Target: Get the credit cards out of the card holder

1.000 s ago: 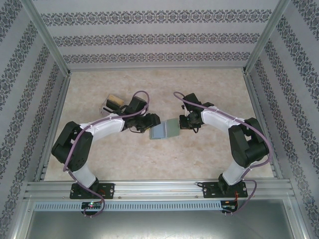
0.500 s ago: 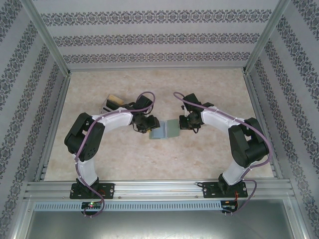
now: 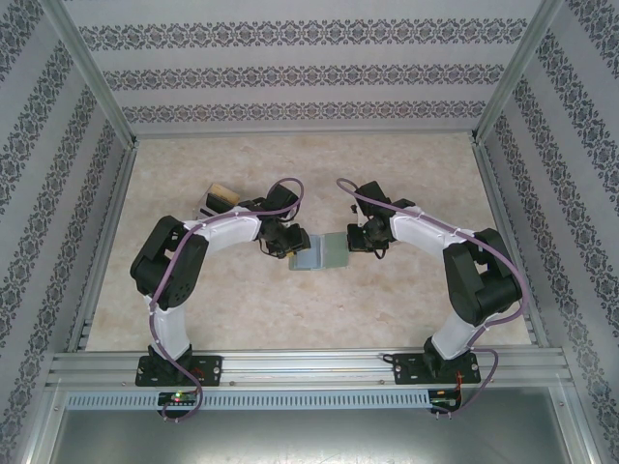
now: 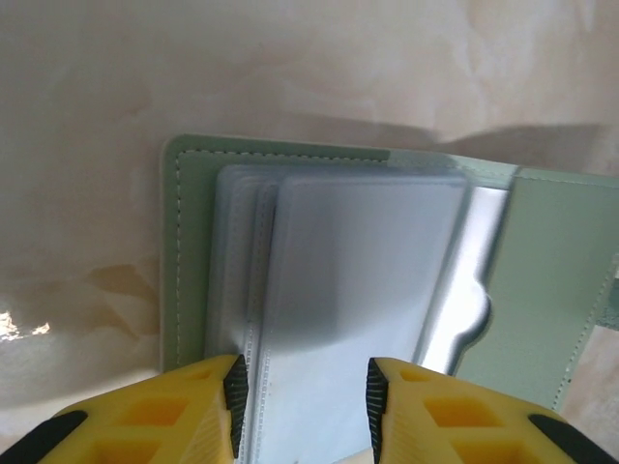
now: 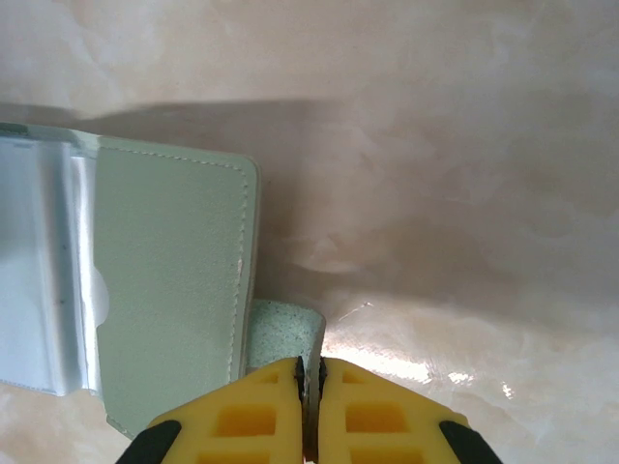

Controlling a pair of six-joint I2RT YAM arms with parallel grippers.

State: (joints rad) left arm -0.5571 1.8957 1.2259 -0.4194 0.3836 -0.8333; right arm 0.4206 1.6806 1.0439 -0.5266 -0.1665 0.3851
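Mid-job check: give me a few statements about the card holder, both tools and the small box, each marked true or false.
1. The card holder lies open on the table. True.
2. The right tool is open and clear of the card holder. False: it is shut on the green tab at the holder's edge.
3. The left tool has its jaws apart over the clear sleeves. True.
4. The small box sits between the two tools. False: it sits beyond the left arm, apart from the holder.
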